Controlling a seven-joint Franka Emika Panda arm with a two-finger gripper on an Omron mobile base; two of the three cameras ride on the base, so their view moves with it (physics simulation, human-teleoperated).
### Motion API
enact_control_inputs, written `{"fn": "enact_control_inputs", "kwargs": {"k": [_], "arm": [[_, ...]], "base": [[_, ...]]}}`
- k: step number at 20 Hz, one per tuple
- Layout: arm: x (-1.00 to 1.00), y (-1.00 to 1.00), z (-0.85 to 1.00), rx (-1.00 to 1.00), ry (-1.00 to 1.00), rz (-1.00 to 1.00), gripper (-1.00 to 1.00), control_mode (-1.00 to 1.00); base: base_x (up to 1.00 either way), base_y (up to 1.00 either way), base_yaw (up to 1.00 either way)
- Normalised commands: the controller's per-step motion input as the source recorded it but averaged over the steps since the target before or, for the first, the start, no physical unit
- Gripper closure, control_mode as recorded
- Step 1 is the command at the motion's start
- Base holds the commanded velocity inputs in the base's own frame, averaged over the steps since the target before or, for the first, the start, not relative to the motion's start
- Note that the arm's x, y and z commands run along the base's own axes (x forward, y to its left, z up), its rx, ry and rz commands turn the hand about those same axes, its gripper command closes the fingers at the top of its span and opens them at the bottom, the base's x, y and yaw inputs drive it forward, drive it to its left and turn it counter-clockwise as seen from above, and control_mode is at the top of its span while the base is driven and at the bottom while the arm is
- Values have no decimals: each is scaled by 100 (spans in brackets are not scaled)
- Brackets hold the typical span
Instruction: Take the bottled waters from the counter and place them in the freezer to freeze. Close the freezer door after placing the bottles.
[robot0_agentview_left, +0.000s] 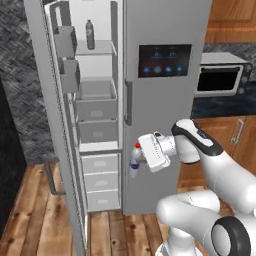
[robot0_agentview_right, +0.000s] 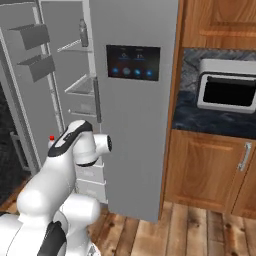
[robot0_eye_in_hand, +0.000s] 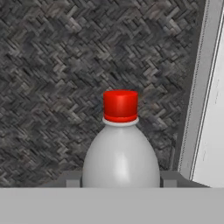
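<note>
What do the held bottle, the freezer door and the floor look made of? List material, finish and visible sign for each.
White bottle: likely plastic; smooth, matte and opaque, with a glossy red cap. The pincer is shut on it.
Freezer door: probably painted or brushed metal; flat, even grey, dull sheen.
Floor: wood planks; brown grain and plank seams, light satin look.

Grey toaster oven (robot0_agentview_right: 227, 90) (black window) above wooden cabinets (robot0_agentview_right: 207, 172).
</note>
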Motion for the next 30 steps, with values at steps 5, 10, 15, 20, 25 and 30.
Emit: {"fn": "enact_control_inputs", "kwargs": {"k": [5, 10, 15, 20, 25, 30], "arm": [[0, 0, 0, 0, 0, 0, 100, 100], [0, 0, 0, 0, 0, 0, 100, 100], [0, 0, 0, 0, 0, 0, 100, 100], [0, 0, 0, 0, 0, 0, 100, 100], [0, 0, 0, 0, 0, 0, 100, 100], [0, 0, 0, 0, 0, 0, 100, 100]], "base": [[47, 52, -3], [79, 7, -14], [70, -5, -12], [28, 48, -4], [40, 4, -8], [47, 13, -8]]}}
